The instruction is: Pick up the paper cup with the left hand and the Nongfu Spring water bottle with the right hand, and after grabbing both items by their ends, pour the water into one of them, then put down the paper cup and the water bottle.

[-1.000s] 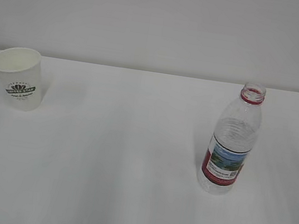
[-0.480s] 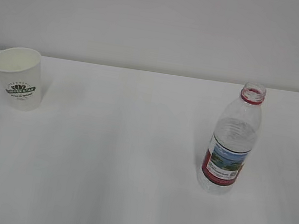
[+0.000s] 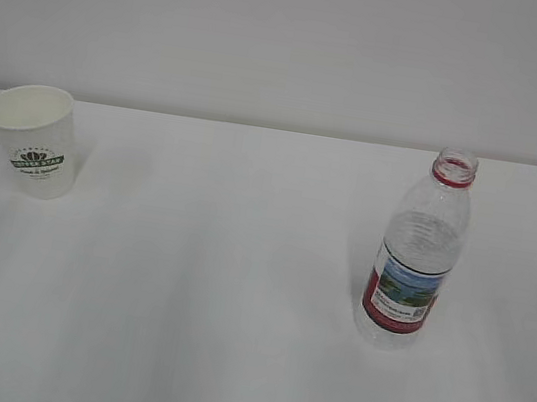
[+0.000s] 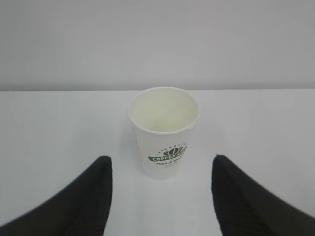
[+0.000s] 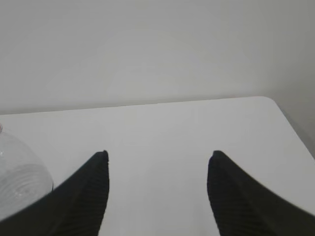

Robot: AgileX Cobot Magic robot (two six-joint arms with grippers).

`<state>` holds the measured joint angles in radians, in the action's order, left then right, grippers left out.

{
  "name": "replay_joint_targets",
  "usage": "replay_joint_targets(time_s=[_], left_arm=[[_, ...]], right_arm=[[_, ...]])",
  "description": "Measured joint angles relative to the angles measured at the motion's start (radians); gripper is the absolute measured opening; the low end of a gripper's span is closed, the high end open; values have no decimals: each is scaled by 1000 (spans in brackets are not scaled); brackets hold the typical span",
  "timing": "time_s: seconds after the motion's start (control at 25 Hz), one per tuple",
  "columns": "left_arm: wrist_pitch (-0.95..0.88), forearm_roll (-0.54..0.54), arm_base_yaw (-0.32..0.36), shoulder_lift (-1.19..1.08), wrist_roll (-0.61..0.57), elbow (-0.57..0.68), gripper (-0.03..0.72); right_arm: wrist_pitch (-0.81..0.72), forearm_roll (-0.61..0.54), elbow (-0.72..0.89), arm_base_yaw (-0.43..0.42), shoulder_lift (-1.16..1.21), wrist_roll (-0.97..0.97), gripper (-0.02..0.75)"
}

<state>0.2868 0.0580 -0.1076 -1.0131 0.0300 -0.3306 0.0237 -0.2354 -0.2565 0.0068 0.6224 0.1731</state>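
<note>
1. Cup (image 3: 35,139): it stands upright near the tabletop's (image 3: 216,284) far left corner, mouth up, nothing visible inside.
2. Bottle (image 3: 413,255): it stands upright toward the right edge, well apart from the cup, uncapped, its red neck ring exposed.
3. Your left end effector (image 4: 160,172) is spread, the cup centred between the fingers but ahead of them, untouched.
4. Your right end effector (image 5: 156,169) is spread too, holding nothing; the bottle sits off to its left at the picture's edge, not between the fingers.
5. Risk, left: the cup is thin white paper, tapered, with a rolled rim and cream lining. It looks light, so a one-sided touch would likely tip or slide it, and a hard squeeze would buckle the wall.
6. Risk, right: close now and you would probably miss the bottle; realign first. The clear ribbed plastic is smooth and tall, so a sideways nudge could topple it and spill water through the open neck.
</note>
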Motion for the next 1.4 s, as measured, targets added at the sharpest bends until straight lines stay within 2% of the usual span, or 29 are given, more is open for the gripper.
replay_joint_targets(time_s=[0.2, 0.32, 0.68, 0.84, 1.0, 1.24, 1.4], left_arm=[[78, 68, -4, -84, 0, 0, 461], [115, 83, -4, -99, 0, 0, 461], [179, 86, -4, -165, 0, 0, 461], [222, 86, -4, -223, 0, 0, 461], [248, 86, -4, -251, 0, 0, 461], [276, 48, -4, -261, 0, 0, 458], [333, 41, -4, -285, 0, 26, 456]], right_arm=[[93, 3, 0, 0, 125, -50, 477], [117, 52, 0, 0, 196, -112, 477], [268, 453, 0, 0, 335, -438, 477], [375, 571, 30, 0, 402, -533, 477], [440, 623, 54, 0, 479, -549, 477], [592, 643, 99, 0, 543, -553, 477], [640, 669, 130, 0, 547, -553, 476]])
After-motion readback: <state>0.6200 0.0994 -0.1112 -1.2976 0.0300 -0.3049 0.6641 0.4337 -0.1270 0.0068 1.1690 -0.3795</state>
